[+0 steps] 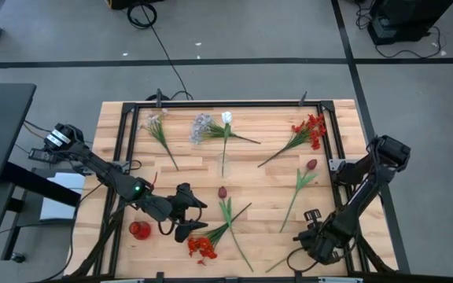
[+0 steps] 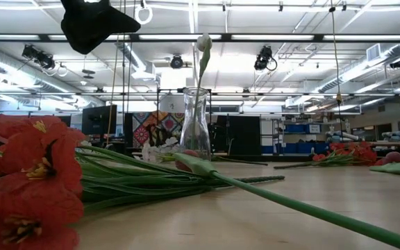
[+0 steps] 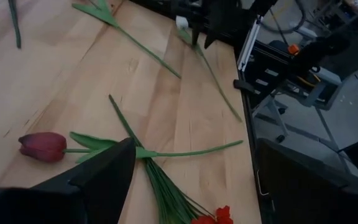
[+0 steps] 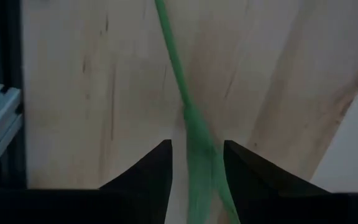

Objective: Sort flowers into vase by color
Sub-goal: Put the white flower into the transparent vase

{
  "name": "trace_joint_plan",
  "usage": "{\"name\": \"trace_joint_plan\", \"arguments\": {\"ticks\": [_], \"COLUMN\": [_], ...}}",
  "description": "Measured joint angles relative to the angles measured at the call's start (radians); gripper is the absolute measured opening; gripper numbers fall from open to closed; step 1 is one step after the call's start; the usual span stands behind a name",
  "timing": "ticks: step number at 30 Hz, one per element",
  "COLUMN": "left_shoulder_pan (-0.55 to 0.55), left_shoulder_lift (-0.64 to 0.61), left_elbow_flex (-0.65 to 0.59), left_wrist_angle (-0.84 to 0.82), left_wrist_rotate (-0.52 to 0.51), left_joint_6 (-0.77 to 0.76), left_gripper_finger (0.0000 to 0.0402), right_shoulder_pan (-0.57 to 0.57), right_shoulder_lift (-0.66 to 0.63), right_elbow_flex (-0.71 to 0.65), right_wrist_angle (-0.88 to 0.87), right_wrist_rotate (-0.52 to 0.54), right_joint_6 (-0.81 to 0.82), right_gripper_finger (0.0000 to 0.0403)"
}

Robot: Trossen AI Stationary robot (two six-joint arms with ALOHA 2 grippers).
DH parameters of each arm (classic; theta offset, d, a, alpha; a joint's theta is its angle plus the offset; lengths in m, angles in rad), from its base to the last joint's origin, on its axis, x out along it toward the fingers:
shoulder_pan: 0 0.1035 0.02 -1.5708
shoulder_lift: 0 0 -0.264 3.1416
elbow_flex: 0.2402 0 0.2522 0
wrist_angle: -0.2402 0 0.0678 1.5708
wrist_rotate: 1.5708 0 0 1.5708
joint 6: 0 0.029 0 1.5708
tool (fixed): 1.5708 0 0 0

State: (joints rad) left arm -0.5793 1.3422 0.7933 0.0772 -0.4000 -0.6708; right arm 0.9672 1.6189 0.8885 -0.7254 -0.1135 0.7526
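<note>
A clear glass vase point(image 2: 195, 125) stands mid-table with a white tulip point(image 1: 227, 118) in it. A small red vase point(image 1: 139, 229) stands near the left front. My left gripper point(image 1: 193, 216) hangs open above the table, over a dark red tulip point(image 3: 42, 147) and a bright red cluster point(image 1: 201, 248) that lie flat. My right gripper point(image 1: 309, 244) is low at the near right corner, open, its fingers on either side of a green stem point(image 4: 191, 124). More flowers lie farther back: pale sprays point(image 1: 203, 126), a red cluster point(image 1: 311, 130) and a dark tulip point(image 1: 311, 165). My right gripper comes at the green stem point(image 4: 197, 162) from above, pointing down, with the stem running through between its two fingers and lying on the table. Whether either finger touches the stem, I cannot tell.
A black metal frame point(image 1: 124, 157) runs around the tabletop. Another pale spray point(image 1: 157, 126) lies at the far left. Crossing stems point(image 1: 234, 224) spread between the two grippers. Bare wood point(image 1: 266, 204) shows at the middle right.
</note>
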Motion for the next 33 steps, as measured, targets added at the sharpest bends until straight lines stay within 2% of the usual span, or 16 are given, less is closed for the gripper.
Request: {"name": "trace_joint_plan", "arguments": {"ticks": [5, 8, 14, 16, 20, 23, 28, 33], "left_shoulder_pan": [0.0, -0.005, -0.008, -0.006, -0.011, -0.03, -0.05, -0.053], "left_shoulder_lift": [0.0, 0.0, 0.0, 0.0, 0.0, 0.0, 0.0, 0.0], "left_elbow_flex": [0.0, 0.0, 0.0, 0.0, 0.0, 0.0, 0.0, 0.005], "left_wrist_angle": [0.0, -0.003, -0.019, -0.021, -0.002, 0.053, 0.195, 0.279], "left_wrist_rotate": [0.0, 0.0, 0.0, 0.0, 0.001, 0.001, 0.003, 0.001], "left_joint_6": [-0.005, -0.017, 0.009, 0.033, 0.143, 0.274, 0.485, 0.661], "left_gripper_finger": [0.0336, 0.0336, 0.0336, 0.0336, 0.0336, 0.0336, 0.0336, 0.0335], "right_shoulder_pan": [-0.003, -0.016, -0.103, -0.144, -0.24, -0.305, -0.397, -0.471], "right_shoulder_lift": [0.074, 0.092, 0.046, 0.014, -0.037, -0.061, -0.068, -0.067], "right_elbow_flex": [0.007, 0.023, 0.044, 0.044, 0.044, 0.044, 0.045, 0.045], "right_wrist_angle": [0.015, 0.008, 0.027, 0.059, 0.166, 0.341, 0.744, 1.022], "right_wrist_rotate": [-0.039, -0.058, -0.107, -0.133, -0.192, -0.23, -0.24, -0.165], "right_joint_6": [-0.011, 0.04, 0.307, 0.387, 0.631, 0.775, 0.962, 1.125], "right_gripper_finger": [0.0149, 0.0126, 0.0022, 0.0014, 0.0032, 0.003, 0.002, 0.0028]}}
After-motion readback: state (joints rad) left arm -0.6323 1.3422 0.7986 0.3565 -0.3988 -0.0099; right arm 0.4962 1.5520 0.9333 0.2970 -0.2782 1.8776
